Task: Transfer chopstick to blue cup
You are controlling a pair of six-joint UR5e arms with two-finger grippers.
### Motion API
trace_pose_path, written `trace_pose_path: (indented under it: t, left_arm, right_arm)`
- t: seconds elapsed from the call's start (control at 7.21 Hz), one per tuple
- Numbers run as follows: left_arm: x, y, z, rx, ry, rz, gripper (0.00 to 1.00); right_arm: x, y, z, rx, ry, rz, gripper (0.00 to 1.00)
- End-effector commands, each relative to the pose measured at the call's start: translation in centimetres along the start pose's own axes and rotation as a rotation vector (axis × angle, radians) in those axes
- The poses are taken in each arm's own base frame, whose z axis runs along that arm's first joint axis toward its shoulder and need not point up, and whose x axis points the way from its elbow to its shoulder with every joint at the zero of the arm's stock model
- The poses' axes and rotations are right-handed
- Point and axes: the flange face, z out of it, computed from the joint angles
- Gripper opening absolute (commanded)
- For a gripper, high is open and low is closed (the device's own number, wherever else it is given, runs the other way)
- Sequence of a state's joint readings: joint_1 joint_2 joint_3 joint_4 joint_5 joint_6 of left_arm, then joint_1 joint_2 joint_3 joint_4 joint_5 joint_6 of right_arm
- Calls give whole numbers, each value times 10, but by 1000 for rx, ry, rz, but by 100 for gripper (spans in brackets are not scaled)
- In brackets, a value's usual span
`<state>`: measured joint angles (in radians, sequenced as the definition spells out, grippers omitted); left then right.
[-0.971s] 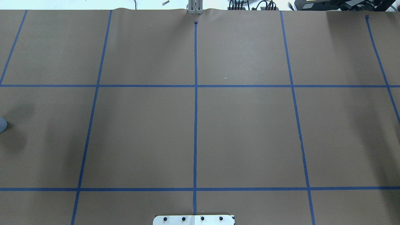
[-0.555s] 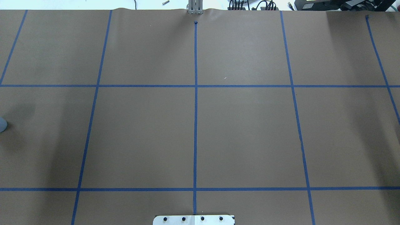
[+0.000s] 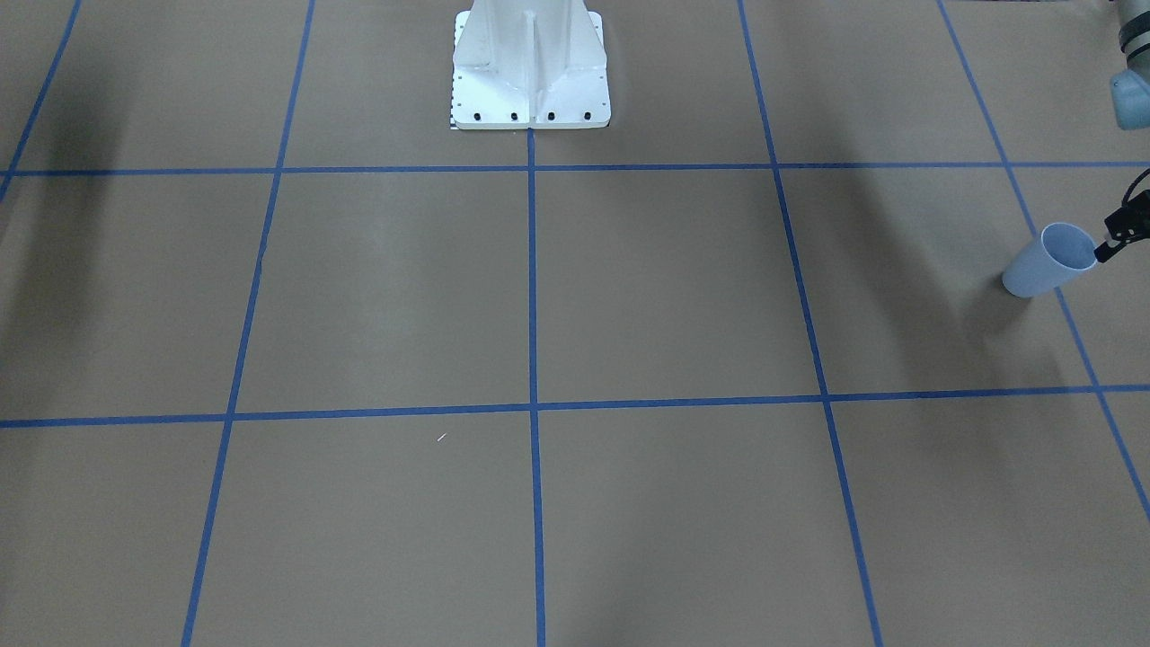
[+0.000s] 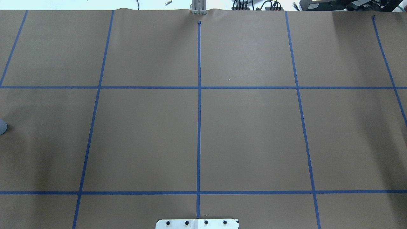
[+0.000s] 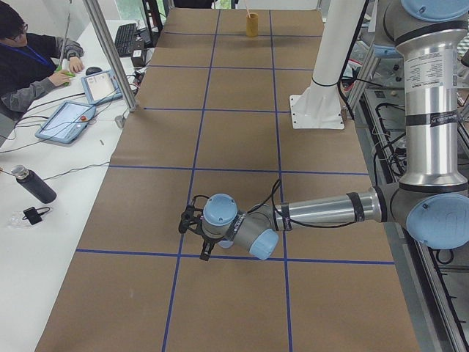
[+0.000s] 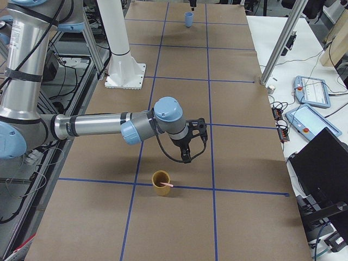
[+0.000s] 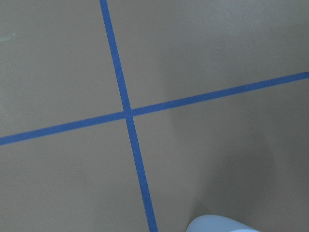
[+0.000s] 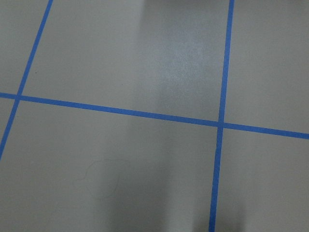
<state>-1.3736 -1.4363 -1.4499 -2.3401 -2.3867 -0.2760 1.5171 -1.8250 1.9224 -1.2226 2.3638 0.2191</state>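
Observation:
The pale pink chopstick (image 6: 167, 185) lies slanted in a yellow-brown cup (image 6: 160, 183) at the table's right end; both also show far off in the exterior left view (image 5: 251, 23). My right gripper (image 6: 188, 156) hangs just above and beside that cup, apart from the stick; the gripper is wide open. The blue cup (image 3: 1047, 261) stands at the left end, and is also seen in the exterior right view (image 6: 188, 19) and as a rim in the left wrist view (image 7: 217, 224). My left gripper (image 3: 1114, 237) is close by its rim; the gripper is wide open.
The table is covered in brown paper (image 4: 248, 136) with blue tape grid lines. The white robot base (image 3: 530, 67) stands at the middle of the near edge. An operator (image 5: 29, 62) with tablets sits at a side desk.
In the overhead view the dark shadow at the table's left edge has faded. The sliver of blue cup there has not moved.

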Motion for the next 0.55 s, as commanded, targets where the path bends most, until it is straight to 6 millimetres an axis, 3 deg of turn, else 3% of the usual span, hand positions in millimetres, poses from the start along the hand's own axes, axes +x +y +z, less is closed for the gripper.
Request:
trace_pose_path:
  t: [0.0,0.14,0.28,0.42]
  left_arm:
    - [3,13,15,-24,8,11,92]
    - [4,14,17,-30,12,21,40]
    - [9,15,22,-39,15,37,0]
    - [15,14,24,-27,27,63,0]
  right_arm:
    - [2,3,1,-4,-1,3,100]
    - [2,3,1,-4,-1,3,100]
    - [2,3,1,-4,-1,3,100]
    - [2,3,1,-4,-1,3,100]
